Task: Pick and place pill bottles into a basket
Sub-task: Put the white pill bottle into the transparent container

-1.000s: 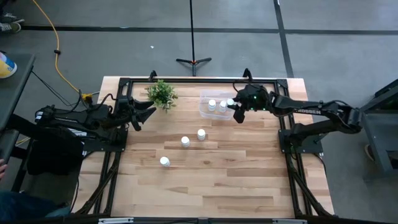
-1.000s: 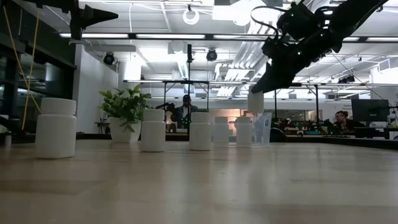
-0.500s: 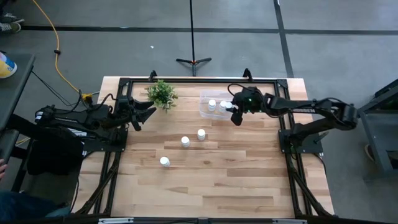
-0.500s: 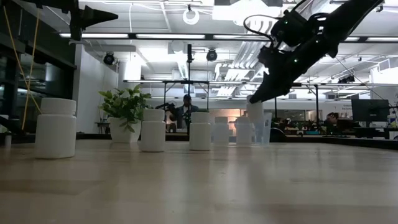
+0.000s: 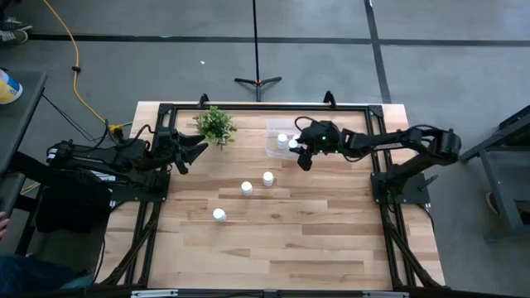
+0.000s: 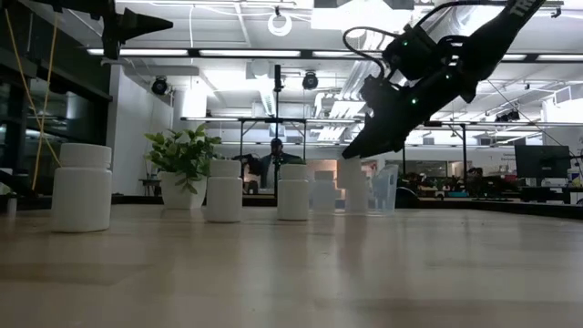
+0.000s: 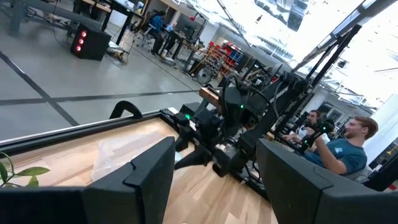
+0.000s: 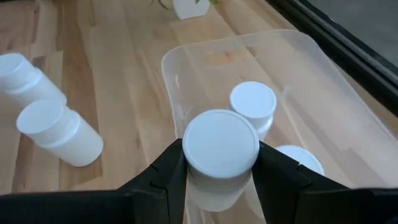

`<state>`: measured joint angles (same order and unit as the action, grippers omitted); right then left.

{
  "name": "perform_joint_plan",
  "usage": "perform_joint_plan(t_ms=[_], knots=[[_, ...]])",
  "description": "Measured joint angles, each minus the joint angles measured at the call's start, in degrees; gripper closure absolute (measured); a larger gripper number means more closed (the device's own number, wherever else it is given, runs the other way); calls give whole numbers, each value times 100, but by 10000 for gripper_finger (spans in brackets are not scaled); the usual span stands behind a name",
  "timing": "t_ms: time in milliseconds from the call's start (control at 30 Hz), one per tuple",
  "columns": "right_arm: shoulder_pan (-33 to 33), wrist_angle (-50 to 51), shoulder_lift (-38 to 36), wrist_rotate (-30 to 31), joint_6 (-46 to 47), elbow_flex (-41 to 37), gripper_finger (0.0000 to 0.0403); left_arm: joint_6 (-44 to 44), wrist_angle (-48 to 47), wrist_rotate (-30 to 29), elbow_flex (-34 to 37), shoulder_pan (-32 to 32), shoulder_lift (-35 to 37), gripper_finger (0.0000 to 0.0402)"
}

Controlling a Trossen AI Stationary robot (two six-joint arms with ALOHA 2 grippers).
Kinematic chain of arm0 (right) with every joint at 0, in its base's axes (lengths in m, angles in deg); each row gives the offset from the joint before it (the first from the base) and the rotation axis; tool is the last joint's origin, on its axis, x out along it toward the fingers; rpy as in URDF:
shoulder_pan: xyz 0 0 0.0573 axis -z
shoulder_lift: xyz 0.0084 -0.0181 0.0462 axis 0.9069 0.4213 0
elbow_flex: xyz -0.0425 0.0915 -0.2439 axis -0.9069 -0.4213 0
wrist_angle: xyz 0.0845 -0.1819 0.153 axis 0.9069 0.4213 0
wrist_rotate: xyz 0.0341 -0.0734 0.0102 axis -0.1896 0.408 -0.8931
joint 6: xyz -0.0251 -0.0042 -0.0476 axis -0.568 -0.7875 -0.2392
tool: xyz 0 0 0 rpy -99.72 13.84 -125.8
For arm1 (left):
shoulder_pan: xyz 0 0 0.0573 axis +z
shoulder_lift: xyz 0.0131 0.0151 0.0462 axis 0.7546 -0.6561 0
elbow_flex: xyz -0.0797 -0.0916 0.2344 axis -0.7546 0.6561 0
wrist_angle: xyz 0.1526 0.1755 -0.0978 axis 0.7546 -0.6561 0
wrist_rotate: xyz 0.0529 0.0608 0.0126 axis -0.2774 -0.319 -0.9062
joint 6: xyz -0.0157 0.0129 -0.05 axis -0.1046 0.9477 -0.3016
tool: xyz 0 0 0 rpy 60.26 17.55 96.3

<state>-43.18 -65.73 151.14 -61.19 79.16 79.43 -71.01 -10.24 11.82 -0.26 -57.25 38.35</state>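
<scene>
Right wrist view shows the right gripper [image 8: 219,167] with its two dark fingers [image 8: 163,171] pinching a pill bottle [image 8: 220,148] on opposite sides of the body, just under the cap. The bottle hangs upright above the clear basket [image 8: 323,81], near the wall that faces the open table. Two more bottles already sit inside the bin, one standing [image 8: 253,102] just behind the held one and another [image 8: 300,158] partly hidden beside the finger.

Judging by its size and plain plastic look, the bottle should be light and stiff, with smooth sides that could slip under a weak squeeze; the hold across the body below the cap seems sound, since the wider cap gives a small ledge against sliding. How full it is cannot be told.

From above, three bottles stand loose on the wood, well apart from the bin: two near each other [image 5: 267,178] [image 5: 247,188] and one closer to the front edge [image 5: 219,215]. A small potted plant [image 5: 216,125] stands beside the basket.

The left gripper [image 5: 197,151] waits at the table's left side, its fingers spread and holding nothing.
</scene>
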Motion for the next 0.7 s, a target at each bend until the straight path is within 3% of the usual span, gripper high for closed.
perform_joint_plan(t_ms=[300, 700], knots=[[-178, -432, 411, 410, 15, 0, 262, -3, -23, 0, -1, -1, 0, 142], [-176, -678, 759, 346, 48, 0, 262, -3, -24, 0, 0, 0, 2, 142]])
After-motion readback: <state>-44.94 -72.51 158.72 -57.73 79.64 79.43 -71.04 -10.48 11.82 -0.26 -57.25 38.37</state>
